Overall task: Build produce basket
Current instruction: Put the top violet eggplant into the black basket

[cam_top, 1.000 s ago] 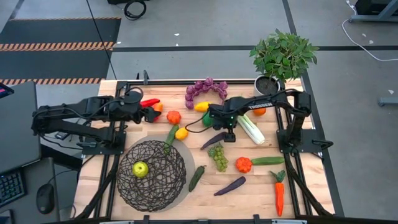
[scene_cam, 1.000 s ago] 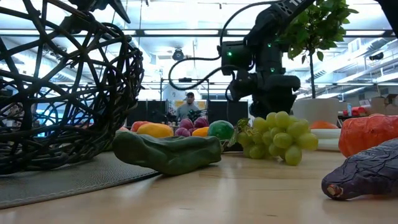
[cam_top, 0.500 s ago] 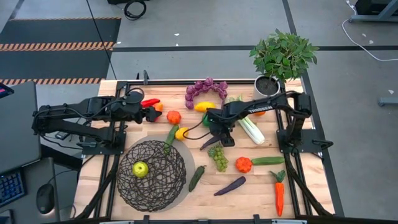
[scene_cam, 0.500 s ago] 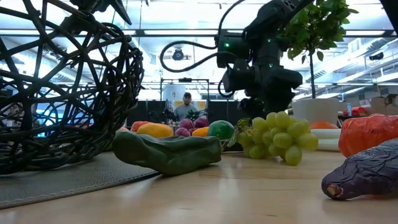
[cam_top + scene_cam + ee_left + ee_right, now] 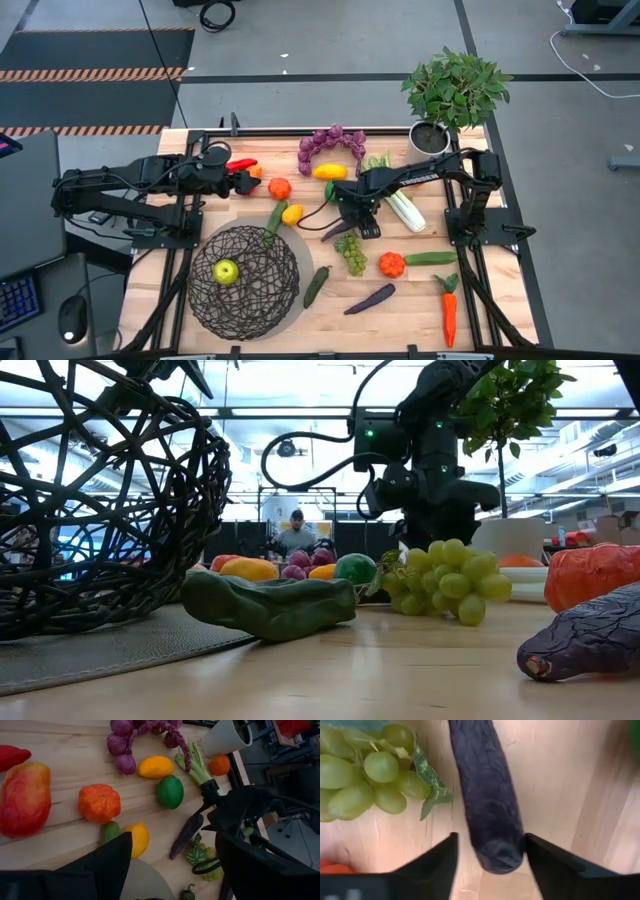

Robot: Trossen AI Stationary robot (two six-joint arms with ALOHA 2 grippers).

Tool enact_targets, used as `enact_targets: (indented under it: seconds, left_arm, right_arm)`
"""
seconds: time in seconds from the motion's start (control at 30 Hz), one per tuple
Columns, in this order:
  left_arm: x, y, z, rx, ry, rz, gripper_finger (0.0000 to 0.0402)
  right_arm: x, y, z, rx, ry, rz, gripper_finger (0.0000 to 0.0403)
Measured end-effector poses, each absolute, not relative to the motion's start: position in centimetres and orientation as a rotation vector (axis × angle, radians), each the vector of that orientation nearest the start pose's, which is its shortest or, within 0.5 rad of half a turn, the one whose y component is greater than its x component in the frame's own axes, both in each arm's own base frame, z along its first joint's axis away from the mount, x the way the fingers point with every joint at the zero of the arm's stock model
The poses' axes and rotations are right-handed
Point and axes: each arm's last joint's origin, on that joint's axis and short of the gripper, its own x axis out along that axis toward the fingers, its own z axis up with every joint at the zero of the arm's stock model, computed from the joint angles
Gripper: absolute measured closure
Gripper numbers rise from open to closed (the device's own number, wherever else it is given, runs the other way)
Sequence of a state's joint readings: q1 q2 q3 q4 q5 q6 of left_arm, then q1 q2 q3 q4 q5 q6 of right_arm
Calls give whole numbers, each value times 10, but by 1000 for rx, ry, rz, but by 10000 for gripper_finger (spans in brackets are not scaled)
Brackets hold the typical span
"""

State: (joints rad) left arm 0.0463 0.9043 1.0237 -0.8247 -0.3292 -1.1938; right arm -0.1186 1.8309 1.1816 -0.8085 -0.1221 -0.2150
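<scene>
Count, high view: one wire basket [image 5: 244, 280] at the table's near left, holding one green apple [image 5: 226, 271]. Outside it: two purple eggplants [image 5: 338, 229], one bunch of green grapes [image 5: 351, 252], one purple bunch at the far edge, three cucumbers, one carrot [image 5: 449, 312], one celery [image 5: 403, 205], two orange tomato-like pieces, one lemon, plus peppers near the left arm.

Right gripper [image 5: 489, 855] is low over mid-table, arm stretched leftward from its base. Its jaws straddle the end of one eggplant, right finger touching the skin, the other with a sliver of gap; grip not clearly made.

Left gripper [image 5: 243, 182] hovers at far left near the red pepper, jaws apart, empty.
</scene>
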Motion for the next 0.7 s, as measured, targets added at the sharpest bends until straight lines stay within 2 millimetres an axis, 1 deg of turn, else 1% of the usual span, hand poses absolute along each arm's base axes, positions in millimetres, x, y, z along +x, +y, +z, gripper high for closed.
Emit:
enact_targets:
  seconds: [0.1, 0.17, 0.2, 0.27, 0.33, 0.4, 0.5, 0.57, 0.63, 0.7]
  left_arm:
    - [165, 17, 338, -1029, 397, 726, 111]
    - [166, 17, 339, -1034, 381, 717, 111]
    - [167, 17, 341, -1038, 360, 702, 111]
    - [170, 17, 348, -1015, 303, 649, 111]
    - [172, 17, 358, -956, 228, 577, 111]
    - [175, 17, 368, -861, 153, 507, 111]
    - [176, 17, 382, -691, 66, 430, 111]
    - [173, 16, 387, -584, 44, 406, 111]
    - [172, 16, 391, -476, 34, 393, 111]
    - [170, 17, 394, -415, 14, 391, 111]
  right_arm:
    - [328, -35, 162, 37, 1439, 129, 266]
    - [327, -37, 164, 65, 1450, 113, 306]
    - [325, -38, 166, 81, 1463, 102, 311]
    - [324, -40, 176, 119, 1451, 105, 311]
    - [322, -43, 195, 157, 1404, 97, 311]
    - [320, -46, 217, 178, 1350, 77, 311]
    - [315, -48, 257, 200, 1216, 44, 311]
    - [310, -49, 284, 219, 1122, 22, 311]
    - [304, -51, 305, 250, 1050, -7, 306]
    - [297, -51, 326, 298, 962, -36, 300]
